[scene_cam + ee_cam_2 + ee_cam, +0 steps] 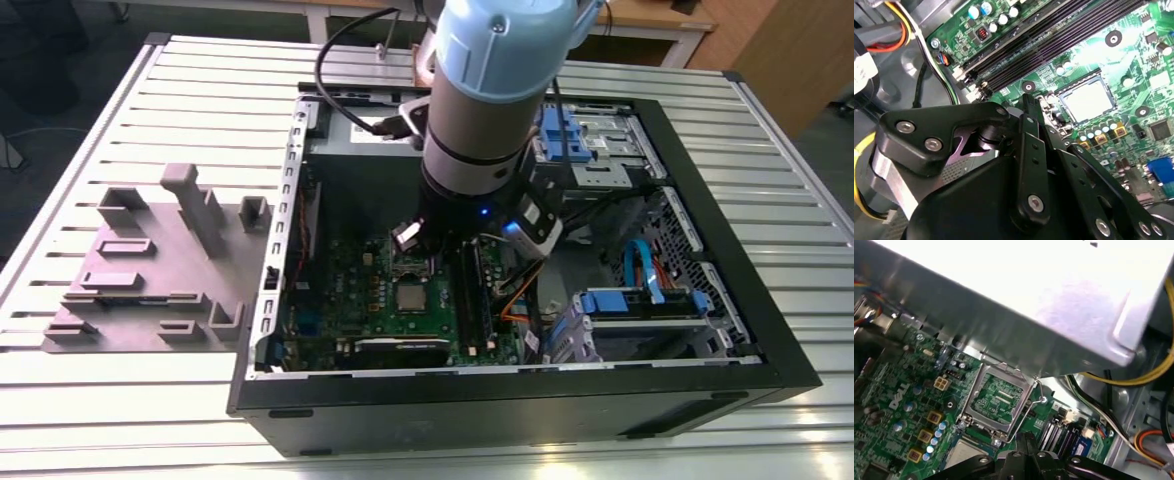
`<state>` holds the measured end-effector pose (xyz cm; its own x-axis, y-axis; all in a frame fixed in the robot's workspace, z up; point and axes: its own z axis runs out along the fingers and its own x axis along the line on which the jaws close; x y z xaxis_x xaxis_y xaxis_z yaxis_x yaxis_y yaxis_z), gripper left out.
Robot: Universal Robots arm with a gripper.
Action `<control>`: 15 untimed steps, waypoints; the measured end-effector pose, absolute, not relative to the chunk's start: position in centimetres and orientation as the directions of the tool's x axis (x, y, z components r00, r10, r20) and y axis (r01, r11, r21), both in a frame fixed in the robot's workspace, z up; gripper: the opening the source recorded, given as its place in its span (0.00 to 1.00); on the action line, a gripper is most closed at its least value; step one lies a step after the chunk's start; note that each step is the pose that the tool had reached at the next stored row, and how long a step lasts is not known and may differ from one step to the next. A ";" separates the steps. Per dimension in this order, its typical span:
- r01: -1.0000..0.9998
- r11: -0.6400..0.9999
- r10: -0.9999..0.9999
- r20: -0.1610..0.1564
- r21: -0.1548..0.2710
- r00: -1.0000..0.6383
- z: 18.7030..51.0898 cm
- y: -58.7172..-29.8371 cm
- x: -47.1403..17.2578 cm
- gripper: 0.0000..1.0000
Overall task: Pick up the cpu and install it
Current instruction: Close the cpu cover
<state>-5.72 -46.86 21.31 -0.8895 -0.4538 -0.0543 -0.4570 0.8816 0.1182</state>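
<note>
Inside the open black computer case, my black two-finger gripper hangs over the green motherboard, its tips drawn together on nothing. The cpu, a small flat silvery square with a pale rim, already lies in its socket, apart from the tool. In the exterior view it sits at about seven o'clock from the lower end of my pale blue arm.

Picking and placing look done to me, but installing does not. The silver rectangular socket frame stands tipped open and its thin wire lever is unhooked. Any move from here, I judge, calls for a slow, exact approach, because the lever is slight and small parts crowd the socket.

In the second wrist view my own linkage covers much of the board. A pale grey metal box blurs across the first wrist view, where the cpu is cut off at the edge. I cannot tell whether the chip sits flat.
</note>
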 end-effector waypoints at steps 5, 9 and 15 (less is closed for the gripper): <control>-0.512 0.851 -0.510 -0.054 0.118 -0.859 21.1 -46.9 -5.7 0.10; -0.523 0.844 -0.520 -0.056 0.121 -0.852 21.0 -46.7 -5.5 0.10; -0.528 0.840 -0.525 -0.058 0.124 -0.849 20.8 -45.8 -5.5 0.10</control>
